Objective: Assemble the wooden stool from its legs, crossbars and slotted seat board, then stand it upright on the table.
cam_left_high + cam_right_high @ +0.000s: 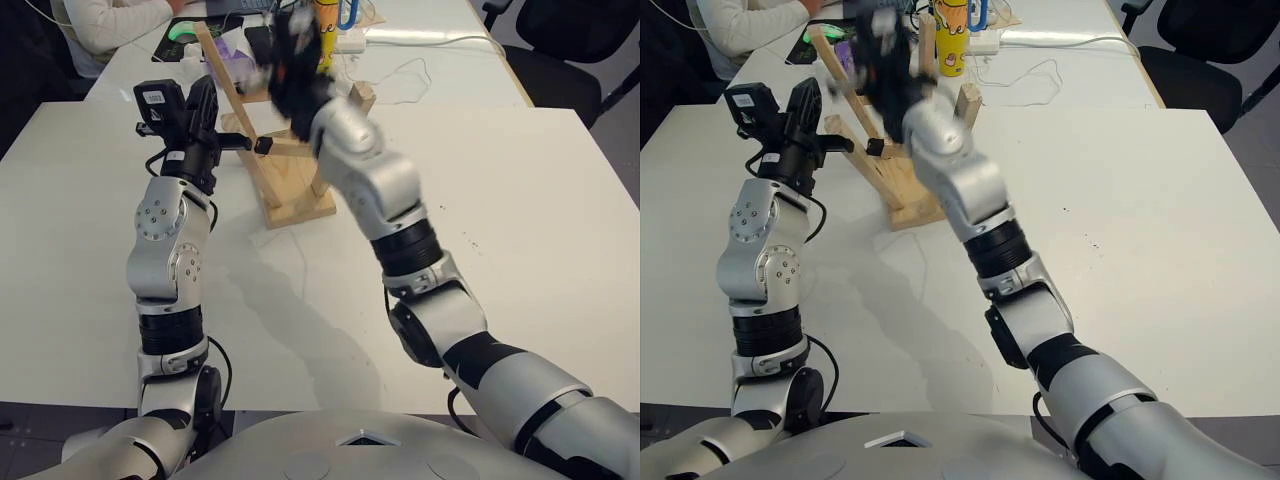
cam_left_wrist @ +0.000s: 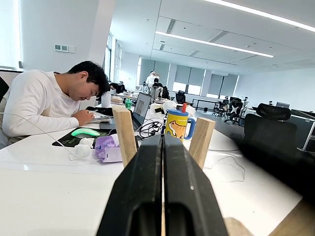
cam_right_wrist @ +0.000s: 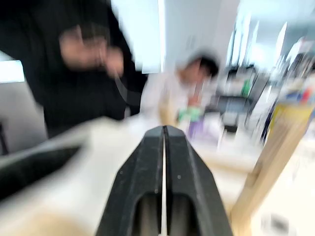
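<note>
White worktop [image 1: 500, 220], with part-built stool [image 1: 295, 207] resting near its far edge, wooden legs [image 2: 124, 132] slanting upward. Left pincer [image 2: 163, 140] pressed shut with nothing visibly gripped, hovering just beside a crossbar [image 1: 285, 148]; contact impossible to tell. Right pincer [image 3: 163, 130] raised over the stool's upper end, blurred, fingers closed together on nothing. Yellow mug [image 2: 177, 125] on the desk beyond.

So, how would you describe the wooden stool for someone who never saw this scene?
Start from the big white table and go to its far edge, left of the middle. There the wooden stool lies half built: slanted sticks joined to a flat board. It is the only bare pale wood; the yellow mug behind is on another desk.
</note>
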Controlling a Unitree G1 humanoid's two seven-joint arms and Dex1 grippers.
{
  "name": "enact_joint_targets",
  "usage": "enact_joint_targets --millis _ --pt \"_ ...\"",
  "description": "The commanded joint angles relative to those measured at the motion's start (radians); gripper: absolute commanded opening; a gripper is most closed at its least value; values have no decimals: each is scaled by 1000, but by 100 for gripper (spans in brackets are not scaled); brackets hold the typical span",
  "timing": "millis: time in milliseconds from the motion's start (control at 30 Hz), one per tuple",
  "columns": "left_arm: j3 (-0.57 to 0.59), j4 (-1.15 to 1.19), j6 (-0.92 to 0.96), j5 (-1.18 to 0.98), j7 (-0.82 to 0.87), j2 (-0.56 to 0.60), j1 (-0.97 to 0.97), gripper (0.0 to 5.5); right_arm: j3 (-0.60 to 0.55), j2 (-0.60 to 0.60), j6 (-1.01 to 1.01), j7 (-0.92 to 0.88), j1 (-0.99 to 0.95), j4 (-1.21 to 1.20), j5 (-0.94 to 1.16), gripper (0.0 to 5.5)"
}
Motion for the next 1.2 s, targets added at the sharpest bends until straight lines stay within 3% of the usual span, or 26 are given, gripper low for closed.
enact_joint_targets --millis 33,200,467,833,933,1033,1200 --pt "9 -54 5 -23 15 -11 -34 0 181 -22 176 145 213 233 -91 3" --pt "13 -69 10 -25 21 -10 -29 0 208 -46 179 214 202 95 -122 3" --pt "13 -54 6 -32 14 -9 -32 0 37 34 -173 16 139 -158 -201 3" --pt "7 -47 6 -35 6 -6 -43 0 -84 60 -281 -86 -27 -312 -218 3" --pt "6 -57 8 -35 10 -8 -39 0 26 17 -52 -4 23 -218 -254 3" --pt "11 -101 25 -42 25 -10 -43 0 196 -118 270 171 313 -131 -228 3" --pt "51 -191 63 -53 61 -10 -42 0 354 -225 359 359 408 -15 -210 3"
